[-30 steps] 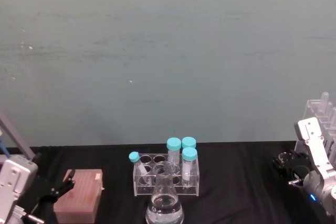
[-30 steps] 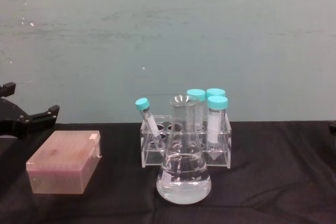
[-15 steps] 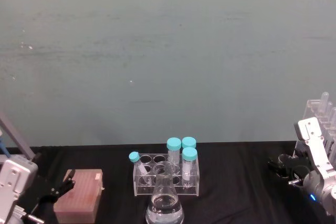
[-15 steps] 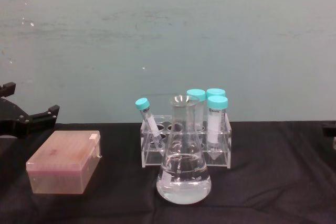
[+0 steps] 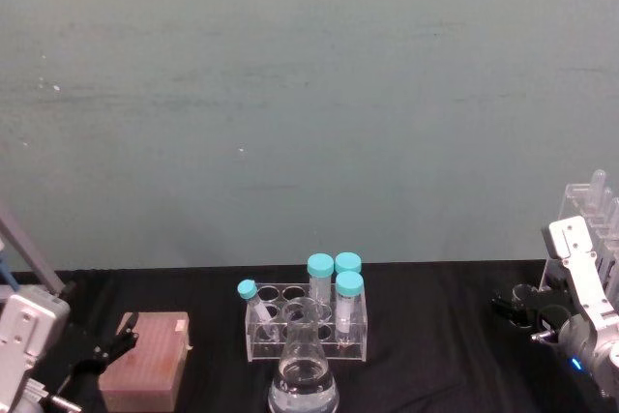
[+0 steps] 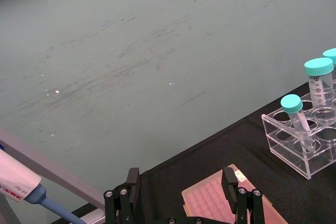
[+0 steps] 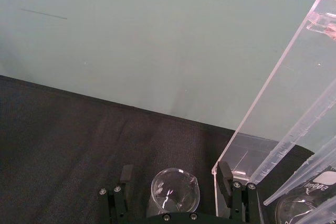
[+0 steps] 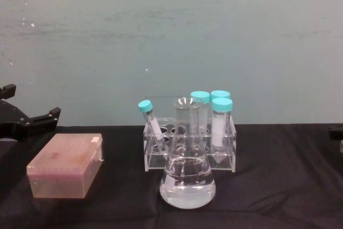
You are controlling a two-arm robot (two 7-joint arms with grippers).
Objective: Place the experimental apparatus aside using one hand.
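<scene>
The conical flask [image 5: 304,375] with clear liquid stands at the table's front centre, also seen as the flask [image 8: 187,178] in the chest view. At the far right the tall acrylic stand [image 5: 592,212] holds long pipettes [image 7: 297,178]. A small clear beaker [image 7: 175,190] sits just beside the stand [image 7: 278,129]. My right gripper [image 7: 175,176] is open, with one finger on each side of the beaker; it reads as the dark gripper [image 5: 517,305] in the head view. My left gripper [image 5: 106,355] is open and idle at the far left, just above the pink box.
A clear tube rack [image 5: 309,324] with teal-capped tubes stands right behind the flask. A pink tip box [image 5: 147,363] lies at front left, under the left gripper [image 6: 180,182]. A pipette [image 6: 21,188] leans at the far left. Black cloth covers the table; a teal wall stands behind.
The right gripper has crept slightly leftward, its tip showing a little more at the chest view's right edge. The flask, rack, box and left arm have not moved.
</scene>
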